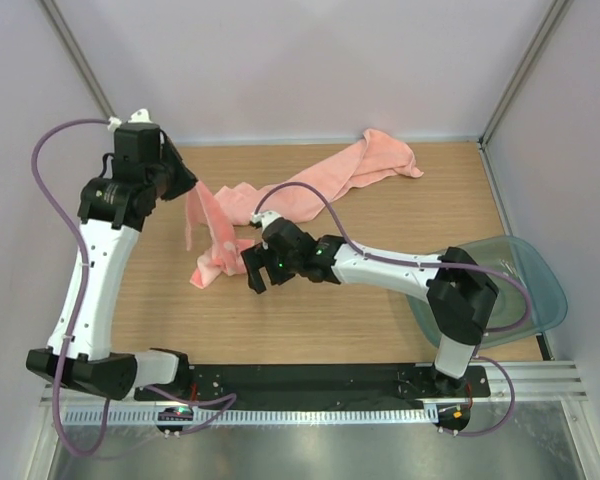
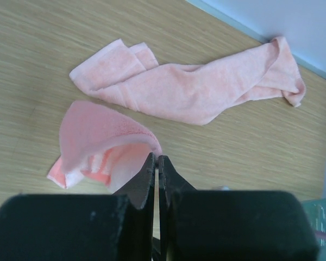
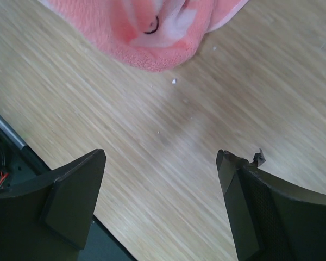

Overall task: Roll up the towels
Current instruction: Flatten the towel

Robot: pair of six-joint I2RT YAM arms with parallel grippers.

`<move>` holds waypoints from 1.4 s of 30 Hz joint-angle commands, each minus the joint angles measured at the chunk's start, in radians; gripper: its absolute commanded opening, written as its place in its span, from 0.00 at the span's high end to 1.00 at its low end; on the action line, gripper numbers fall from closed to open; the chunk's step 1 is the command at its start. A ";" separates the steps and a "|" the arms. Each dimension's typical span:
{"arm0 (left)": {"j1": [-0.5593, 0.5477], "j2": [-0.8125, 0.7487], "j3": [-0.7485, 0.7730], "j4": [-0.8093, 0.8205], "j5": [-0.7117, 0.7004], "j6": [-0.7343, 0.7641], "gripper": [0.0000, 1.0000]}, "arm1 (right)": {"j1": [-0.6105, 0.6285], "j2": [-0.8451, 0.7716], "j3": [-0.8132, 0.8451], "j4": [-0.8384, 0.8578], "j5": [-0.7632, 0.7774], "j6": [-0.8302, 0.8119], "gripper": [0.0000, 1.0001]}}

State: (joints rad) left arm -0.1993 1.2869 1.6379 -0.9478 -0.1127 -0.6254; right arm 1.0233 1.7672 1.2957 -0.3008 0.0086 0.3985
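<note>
Pale wood-grain tabletop [image 1: 330, 320] forms the floor of a booth with plain lilac-white walls [image 1: 280, 70]. At its near edge a black mounting plate [image 1: 310, 380] carries both arm bases. On the near right sits a translucent teal-grey plastic tray [image 1: 540, 290], partly hidden by the right arm's elbow. Further in, the right gripper [image 1: 252, 272] hangs low over bare wood, jaws spread wide with nothing between them. It is just short of the lower end of the smaller salmon-pink terry towel with a pale whitish print [image 1: 215, 250]. That towel rises from a crumpled heap on the wood, up and leftward to the left gripper [image 1: 185, 185], whose fingers [image 2: 146, 174] are pressed together on a corner of it. Beyond, the long plain salmon-pink terry towel [image 1: 320, 190] lies loosely twisted on the wood. It runs from near the printed towel toward the far right corner, close to the back wall.
</note>
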 commanded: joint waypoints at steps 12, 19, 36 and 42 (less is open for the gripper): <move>-0.020 -0.274 -0.115 -0.138 -0.229 0.009 1.00 | -0.114 0.172 0.313 -0.024 0.048 0.125 0.13; -0.019 -0.339 -0.260 -0.189 -0.386 0.015 1.00 | -0.117 0.291 0.347 -0.058 0.019 0.120 0.18; -0.019 -0.416 -0.397 -0.126 -0.370 0.021 1.00 | -0.143 0.526 0.569 -0.172 0.067 0.158 0.36; -0.017 -0.428 -0.405 -0.124 -0.369 0.027 1.00 | -0.143 0.584 0.635 -0.205 0.062 0.157 0.41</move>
State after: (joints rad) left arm -0.2176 0.8787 1.2324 -1.1114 -0.4702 -0.6144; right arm 0.8799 2.3253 1.8755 -0.4671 0.0601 0.5434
